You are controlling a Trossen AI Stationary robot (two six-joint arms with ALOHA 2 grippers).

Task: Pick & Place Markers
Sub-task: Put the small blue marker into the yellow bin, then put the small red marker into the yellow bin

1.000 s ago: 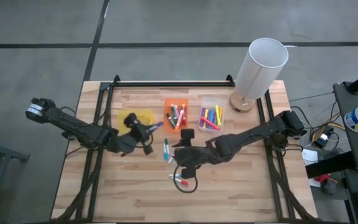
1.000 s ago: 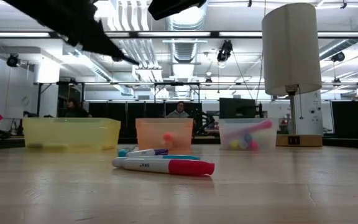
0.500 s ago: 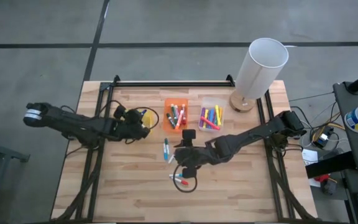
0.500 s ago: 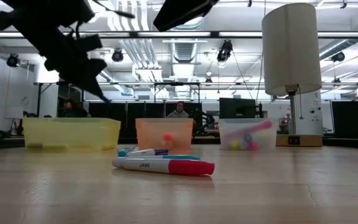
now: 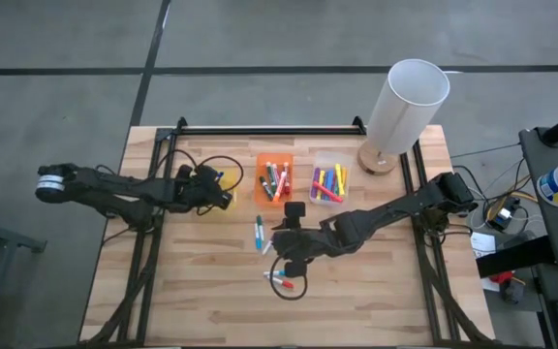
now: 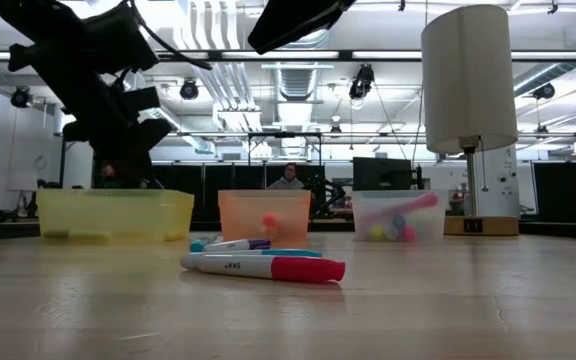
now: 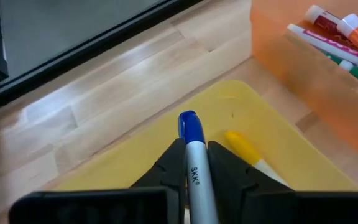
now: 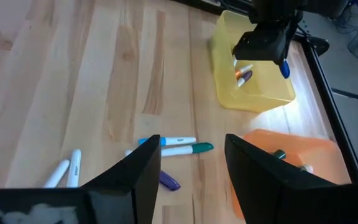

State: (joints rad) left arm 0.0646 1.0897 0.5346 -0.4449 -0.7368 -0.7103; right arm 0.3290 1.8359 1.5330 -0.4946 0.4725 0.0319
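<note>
A large open lab or workshop with a grey concrete floor point(image 5: 279, 39) around a wooden table point(image 5: 221, 310). Beyond the table, exposed ceiling ducts point(image 6: 303, 75) and strip lights run overhead, and people sit at monitors point(image 6: 383, 172).

The blue-capped marker point(image 7: 194, 163) in the left gripper point(image 7: 197, 163) reads "SKK" on its white barrel.

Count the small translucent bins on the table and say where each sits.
3, in one row: the yellow translucent plastic bin leftmost, under the left gripper clamping a blue-capped marker; the orange translucent bin in the middle; the clear bin rightmost, beside the white lamp.
</note>
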